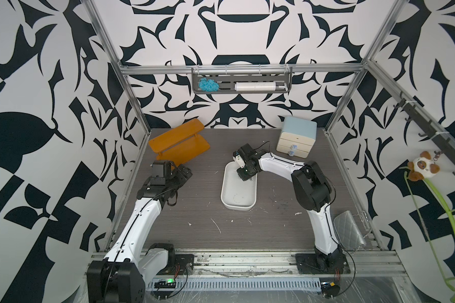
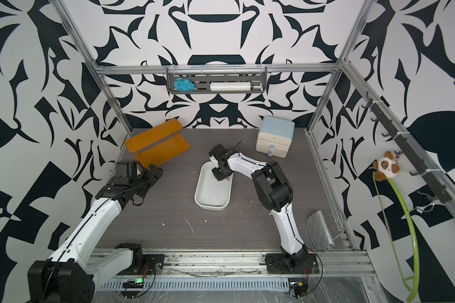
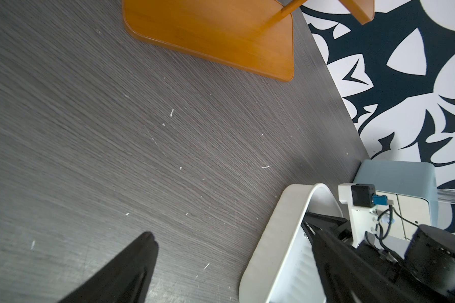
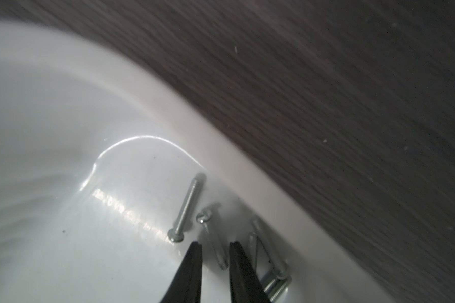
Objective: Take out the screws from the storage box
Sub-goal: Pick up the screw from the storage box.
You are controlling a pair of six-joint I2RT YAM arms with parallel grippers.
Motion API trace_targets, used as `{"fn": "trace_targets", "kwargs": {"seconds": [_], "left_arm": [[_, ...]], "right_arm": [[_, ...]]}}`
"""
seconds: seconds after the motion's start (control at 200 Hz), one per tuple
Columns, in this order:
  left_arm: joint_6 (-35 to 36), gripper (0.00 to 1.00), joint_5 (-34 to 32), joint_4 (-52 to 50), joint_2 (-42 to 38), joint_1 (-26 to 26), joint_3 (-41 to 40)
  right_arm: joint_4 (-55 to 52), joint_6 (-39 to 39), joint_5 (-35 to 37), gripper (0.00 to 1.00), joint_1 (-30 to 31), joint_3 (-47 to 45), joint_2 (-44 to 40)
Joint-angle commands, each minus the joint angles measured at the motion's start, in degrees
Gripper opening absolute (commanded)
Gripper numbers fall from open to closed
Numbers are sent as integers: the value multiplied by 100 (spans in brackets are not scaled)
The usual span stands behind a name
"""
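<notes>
Your right end effector (image 4: 215,244) reaches down into the shallow white rectangular plastic storage box (image 4: 195,126), at the far corner on the right arm's side. Its two black fingertips (image 4: 193,262) stand a narrow gap apart. The shaft of one of the small thin silver-grey metal screws (image 4: 213,241) runs through that gap, with its slotted head just beyond the tips. From the right wrist view you cannot tell whether the pads are clenched on this shaft or merely flank it.

A second screw lies flat on the box floor just outside one fingertip. Several more lie bunched against the curved wall of the same corner. All the screws you can see are inside the box, and the rest of its smooth floor (image 1: 238,192) shows bare in both top views.

The box sits near the middle of the dark grey wood-grain bench (image 1: 195,210), between the two arms, with its long side running from front to back.

Your left end effector (image 1: 183,171) is released, with its jaws spread wide. It is poised over the bench well apart from the box and just beside the orange two-tier wooden shelf (image 1: 179,143) at the far left.

A cream mini drawer cabinet with a pale blue top (image 1: 297,136) stands at the far right. A silver quilted purse with a chain (image 1: 350,230) lies at the near right edge, beside the right arm's base.
</notes>
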Motion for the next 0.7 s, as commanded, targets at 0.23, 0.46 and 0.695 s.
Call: {"fn": "trace_targets", "kwargs": {"seconds": [0.23, 0.46, 0.695], "left_arm": [[124, 99, 80, -40, -105, 3, 178], [124, 99, 88, -33, -100, 5, 171], [124, 99, 102, -35, -119, 1, 174]], "right_arm": [[-237, -17, -252, 22, -10, 328, 153], [-241, -17, -279, 5, -10, 340, 177], [37, 25, -348, 0, -8, 93, -279]]}}
